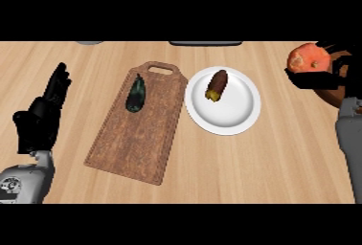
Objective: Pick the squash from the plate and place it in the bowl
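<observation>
Right hand point(322, 79) sits up at the far right edge of the view, black fingers curled round the squash point(308, 57). Squash is round, orange with paler patches, held at the hand's far-left side, clear of the counter point(268, 162). Grey right forearm point(348, 136) runs down the view's edge toward the robot.

Just under and behind the hand is a dark brown curved shape, probably the bowl point(327, 98). Most of it is covered by the hand and cut off by the edge, so I cannot tell whether the squash is over it or beside it.

Left of the right hand and a little nearer the robot is a white plate point(237, 112). It carries one long dark brown piece with a yellow end point(216, 86), lying on the plate's far half. Squash is off the plate and well apart from it.

Further left, touching the plate's rim, is a wooden cutting board point(134, 143) with its handle on the far end. A slim dark green vegetable point(135, 94) lies on its far-left part.

Left hand point(51, 95) is at the view's left edge, well apart from the board, fingers straight and pointing up, holding nothing, resting. Grey left forearm point(25, 182) shows below it.
</observation>
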You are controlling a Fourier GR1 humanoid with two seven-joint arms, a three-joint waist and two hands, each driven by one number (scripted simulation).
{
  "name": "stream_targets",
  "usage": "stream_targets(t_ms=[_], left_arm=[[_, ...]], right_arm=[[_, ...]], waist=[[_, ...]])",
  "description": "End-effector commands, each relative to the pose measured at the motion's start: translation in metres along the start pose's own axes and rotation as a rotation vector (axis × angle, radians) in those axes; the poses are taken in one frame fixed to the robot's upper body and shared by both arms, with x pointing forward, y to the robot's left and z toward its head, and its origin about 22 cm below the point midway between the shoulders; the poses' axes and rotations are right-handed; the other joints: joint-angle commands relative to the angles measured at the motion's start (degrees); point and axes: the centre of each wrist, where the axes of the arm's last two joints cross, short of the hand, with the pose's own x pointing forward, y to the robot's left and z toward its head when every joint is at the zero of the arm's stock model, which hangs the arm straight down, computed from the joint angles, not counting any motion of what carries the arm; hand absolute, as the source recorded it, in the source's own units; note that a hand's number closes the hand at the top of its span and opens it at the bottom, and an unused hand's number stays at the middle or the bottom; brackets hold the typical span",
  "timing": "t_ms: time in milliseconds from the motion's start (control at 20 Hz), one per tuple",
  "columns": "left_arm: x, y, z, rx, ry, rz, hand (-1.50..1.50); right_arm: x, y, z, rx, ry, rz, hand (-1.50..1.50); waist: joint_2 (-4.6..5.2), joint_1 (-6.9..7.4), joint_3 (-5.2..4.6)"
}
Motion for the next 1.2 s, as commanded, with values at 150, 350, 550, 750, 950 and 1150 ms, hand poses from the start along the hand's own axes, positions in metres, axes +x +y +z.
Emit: stream_targets(t_ms=[150, 350, 550, 750, 950, 1150], left_arm=[[-0.004, -0.005, -0.005, -0.026, -0.006, 0.014, 0.0], [0.01, -0.006, -0.007, -0.021, -0.018, 0.016, 0.0], [0.012, -0.013, -0.006, -0.043, -0.011, 0.023, 0.0], [-0.007, -0.023, -0.003, -0.046, -0.032, 0.019, 0.0], [0.02, -0.013, -0.016, -0.038, -0.065, 0.014, 0.0], [0.016, -0.014, -0.012, -0.052, -0.057, 0.026, 0.0]], right_arm=[[-0.067, -0.023, -0.05, -0.141, -0.015, 0.109, 1.5], [-0.103, -0.049, -0.071, -0.168, 0.026, 0.222, 1.5], [-0.135, -0.052, -0.074, -0.215, 0.029, 0.383, 1.5], [-0.157, -0.054, -0.08, -0.244, 0.075, 0.412, 1.5], [-0.177, -0.048, -0.073, -0.231, 0.161, 0.278, 1.5], [-0.181, -0.059, -0.078, -0.115, 0.194, 0.19, -1.5]], waist=[[0.53, 1.0, 0.03], [0.57, 1.46, 0.07], [0.72, 1.89, 0.1], [1.26, 2.69, 0.15], [1.6, 3.33, 0.37], [1.69, 3.92, 0.4]])
